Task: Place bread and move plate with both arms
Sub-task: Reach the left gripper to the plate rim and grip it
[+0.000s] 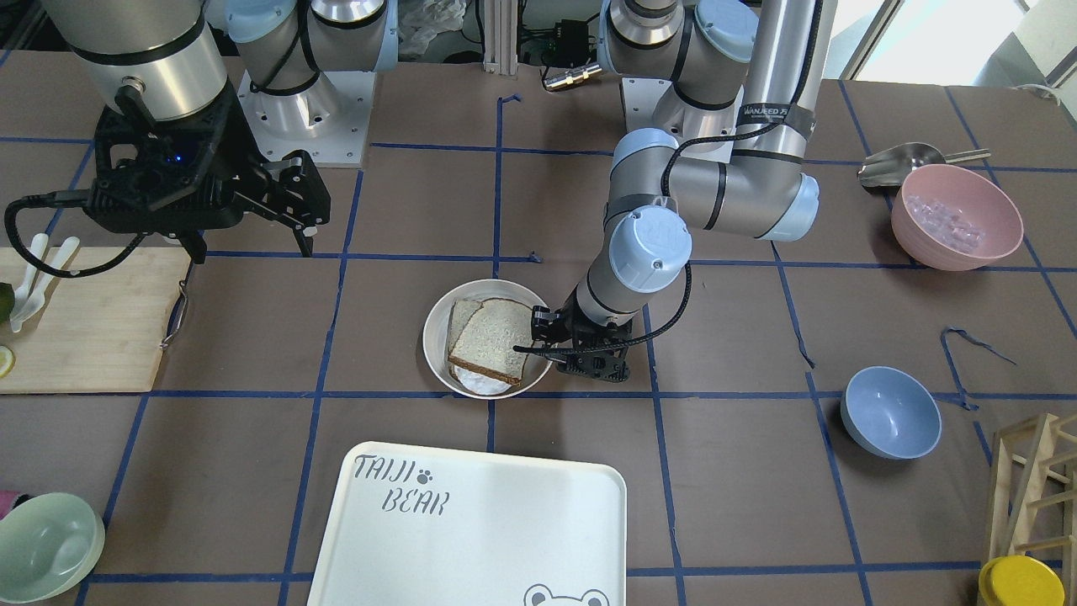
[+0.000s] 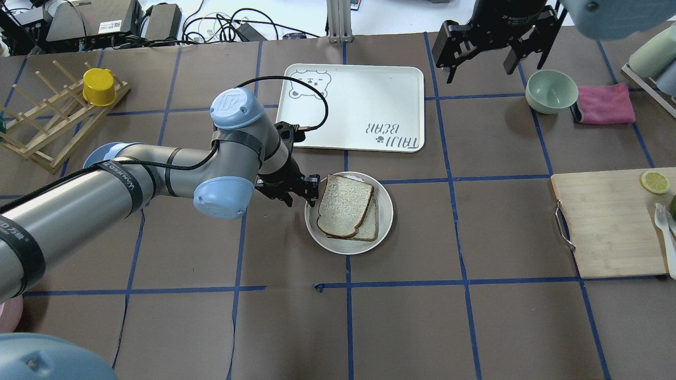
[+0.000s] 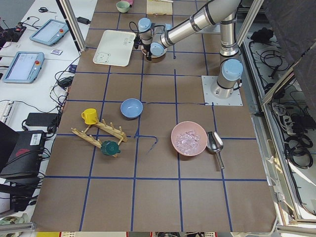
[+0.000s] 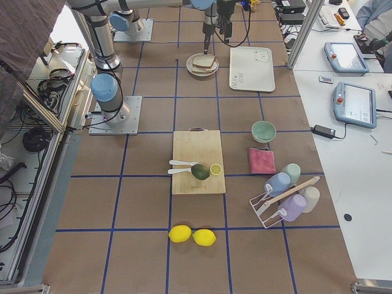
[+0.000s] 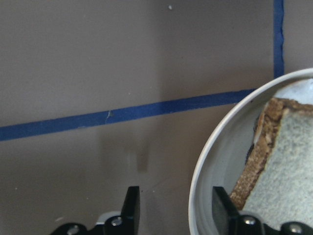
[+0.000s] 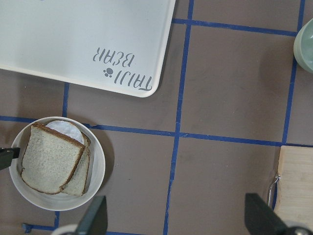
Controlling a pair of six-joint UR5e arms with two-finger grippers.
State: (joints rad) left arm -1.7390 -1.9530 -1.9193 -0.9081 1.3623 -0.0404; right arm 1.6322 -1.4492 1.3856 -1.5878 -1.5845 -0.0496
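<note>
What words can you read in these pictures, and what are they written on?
"TAIJI BEAR": the large white rectangular tray, beside a paw print.
"WANJEED": the black band round the silver-grey left arm.
Smaller print on the robot: too blurred to read.

Illumination: bright, even, diffuse, from overhead; brown paper-covered bench (image 2: 475, 327) uniformly lit.
Overexposure: window (image 1: 925, 34) at the front-facing view's upper right blown white.
Glare: mild sheen on the white rectangular plastic tray (image 1: 505, 513).
Shadows: soft and faint; left end effector (image 5: 175, 208) throws a pale smear on the bench.
Focus: fingers (image 6: 264, 215) of the right end effector (image 6: 178, 218) blurred at the frame's foot; side views sharp, detail small.
</note>
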